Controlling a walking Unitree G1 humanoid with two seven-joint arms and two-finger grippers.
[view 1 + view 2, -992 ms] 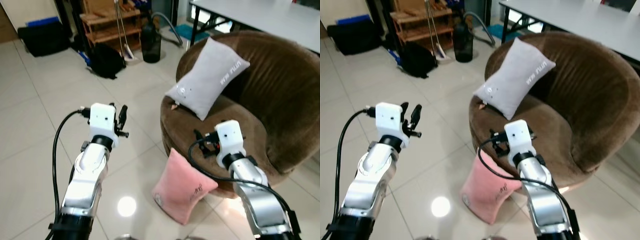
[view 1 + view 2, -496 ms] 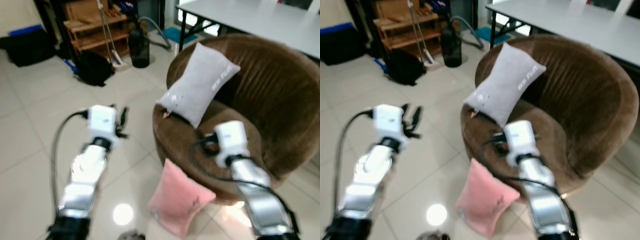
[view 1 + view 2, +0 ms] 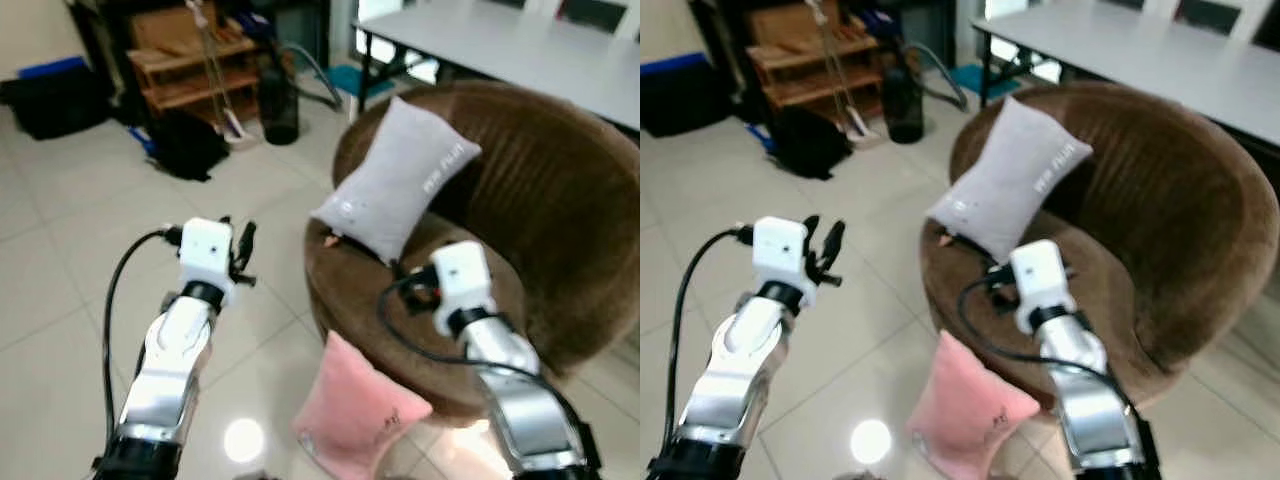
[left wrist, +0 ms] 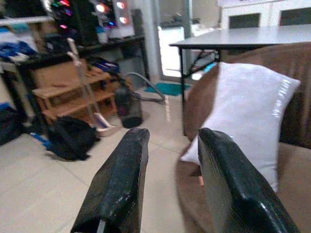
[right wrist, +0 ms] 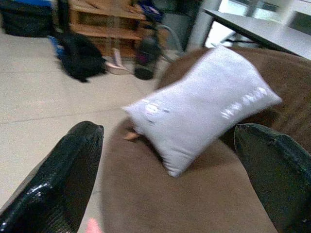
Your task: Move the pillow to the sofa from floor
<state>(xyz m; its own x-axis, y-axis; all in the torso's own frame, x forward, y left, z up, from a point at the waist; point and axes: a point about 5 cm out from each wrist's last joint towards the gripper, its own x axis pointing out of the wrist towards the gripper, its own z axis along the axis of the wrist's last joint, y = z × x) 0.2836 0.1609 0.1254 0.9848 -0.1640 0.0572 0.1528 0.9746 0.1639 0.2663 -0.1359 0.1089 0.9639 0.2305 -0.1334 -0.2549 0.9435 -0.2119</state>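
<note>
I count 2 pillows: 1 pink fabric pillow (image 3: 355, 415) on floor, 1 grey rectangular pillow (image 3: 398, 178) on seat. 1 round brown velvet sofa (image 3: 545, 215). 1 grey-topped table (image 3: 1160, 60). 1 black bag (image 3: 185, 145). 1 wooden shelf rack (image 3: 190, 65). 2 grippers: left gripper (image 3: 243, 243), right gripper (image 5: 170, 160).

Head down, wrists forward; shared sofa (image 3: 560, 200).

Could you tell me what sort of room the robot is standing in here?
Probably a home living area: a round brown sofa chair with a grey pillow, a tiled floor with a pink pillow, and a wooden shelf.
</note>
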